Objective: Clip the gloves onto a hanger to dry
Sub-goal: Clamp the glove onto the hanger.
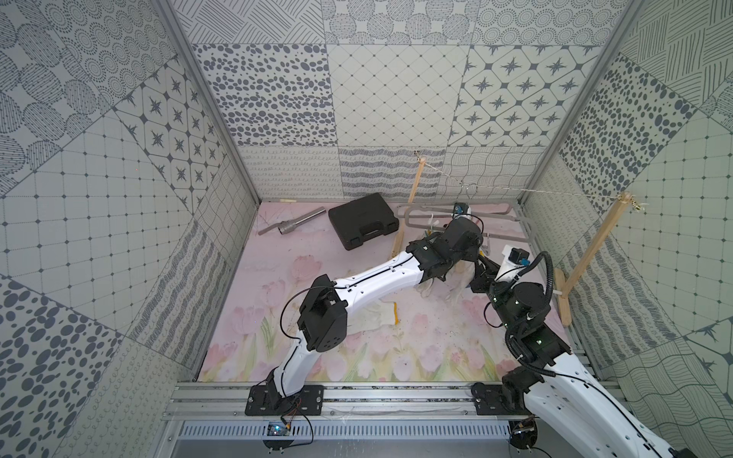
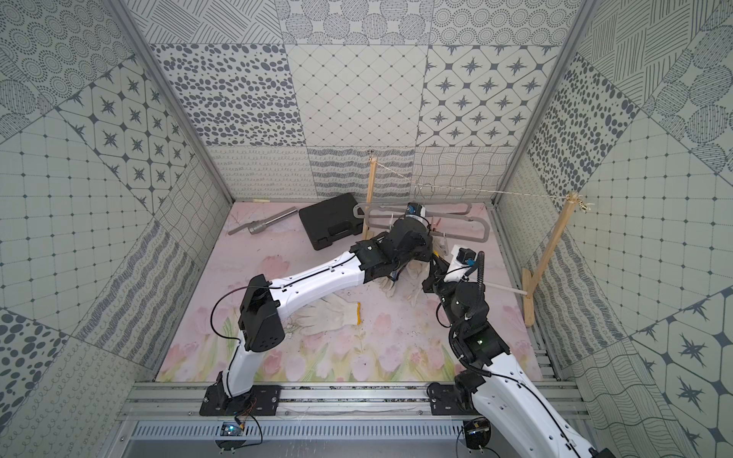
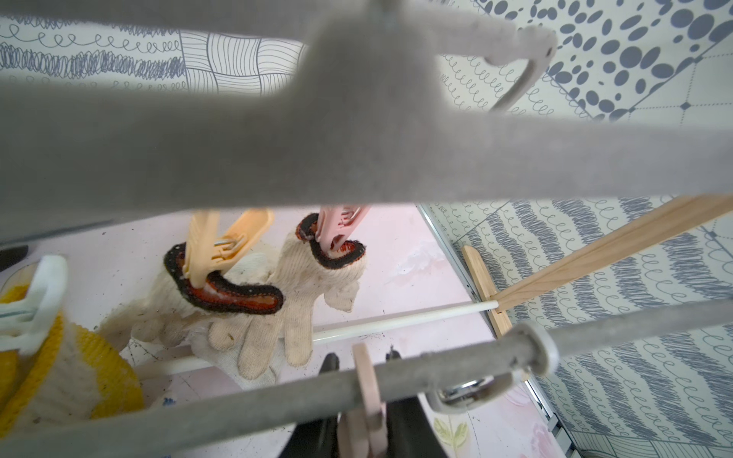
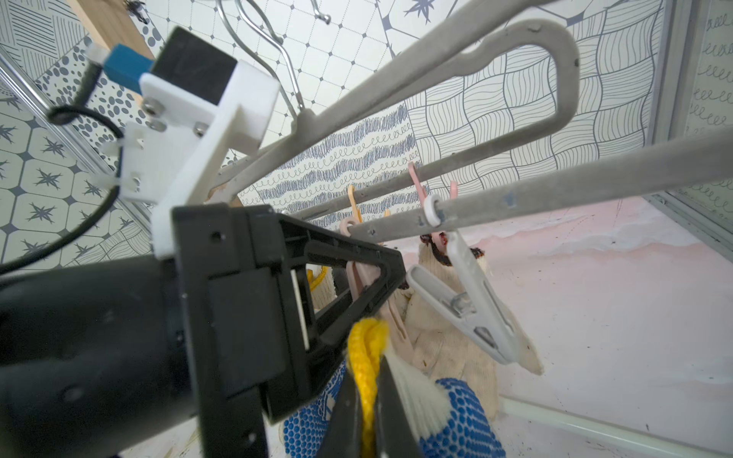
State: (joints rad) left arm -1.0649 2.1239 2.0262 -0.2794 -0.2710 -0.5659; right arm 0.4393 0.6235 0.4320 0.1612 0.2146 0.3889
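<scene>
Step in hand: pegging another glove to the hanger (image 4: 555,186), hung from the string (image 1: 555,192) over the desk's (image 1: 357,357) far right corner. Two soiled cream gloves (image 3: 301,277) already hang pegged by dark cuffs. The right claw (image 4: 367,380) is closed on the blue-dotted glove's (image 4: 464,416) yellow cuff; the left claw (image 3: 361,359) appears to pinch a pink peg (image 4: 355,277), though partly hidden. Next: feed the cuff into the peg's mouth, then release.

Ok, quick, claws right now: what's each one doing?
Left claw: closed, squeezing a pink peg on the hanger.
Right claw: closed on the yellow cuff of a blue-dotted glove.
</scene>
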